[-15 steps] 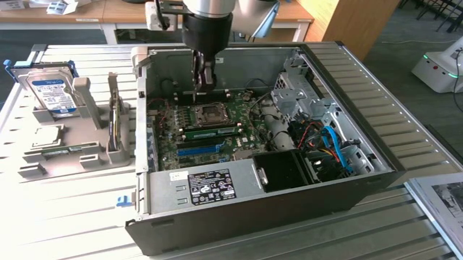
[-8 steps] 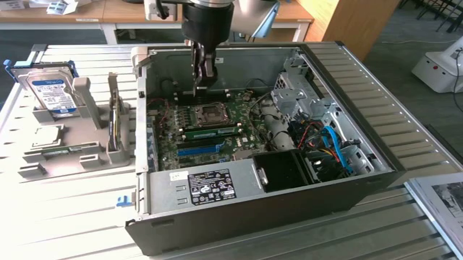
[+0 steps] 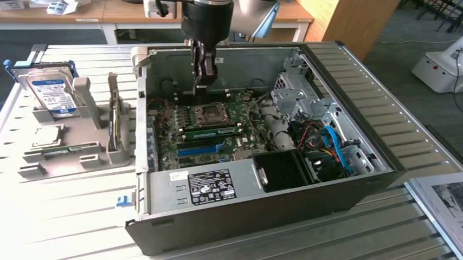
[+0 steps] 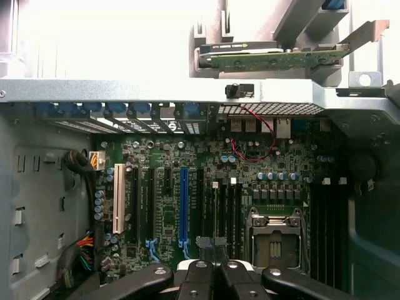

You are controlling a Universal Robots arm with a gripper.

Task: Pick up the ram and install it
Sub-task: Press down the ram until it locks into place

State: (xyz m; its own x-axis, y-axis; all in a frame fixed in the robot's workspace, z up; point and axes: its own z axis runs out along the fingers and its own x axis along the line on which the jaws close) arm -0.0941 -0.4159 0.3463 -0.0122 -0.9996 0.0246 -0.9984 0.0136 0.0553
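**A:** Green fibreglass stick, black chips in a row, standing on edge in a motherboard slot. That's the ram (image 3: 210,130), at 6 o'clock from the CPU socket (image 3: 210,113) in the exterior view. It looks seated, though I can't tell if the latches are home.

**B:** End effector (image 3: 205,81)?

**A:** Pinched fully closed with nothing between the fingers, hanging inside the computer case (image 3: 376,162). In the exterior view it's at 12 o'clock from the socket, apart from the board.

**B:** Any other sticks?

**A:** A second green stick (image 4: 275,59) lies in the grey plastic fixture (image 3: 87,160), at 9 o'clock from the case. The fixture also carries the blue-labelled hard drive (image 3: 49,95).

**B:** How does it handle?

**A:** My judgement is light, stiff and thin. It won't flex much, but it's fragile — the chips and contact edge shouldn't take any squeeze. Grip the two flat faces near mid-length, or the short ends, and keep it square to the slot, because a tilt would jam it.

**B:** Materials?

**A:** The case is matte grey sheet-metal walls on a dark shell. The motherboard (image 3: 170,143) is green and crowded, with a blue slot, round capacitors and red wires. The surface (image 3: 72,216) is pale ribbed metal slats — hard and likely slippery.
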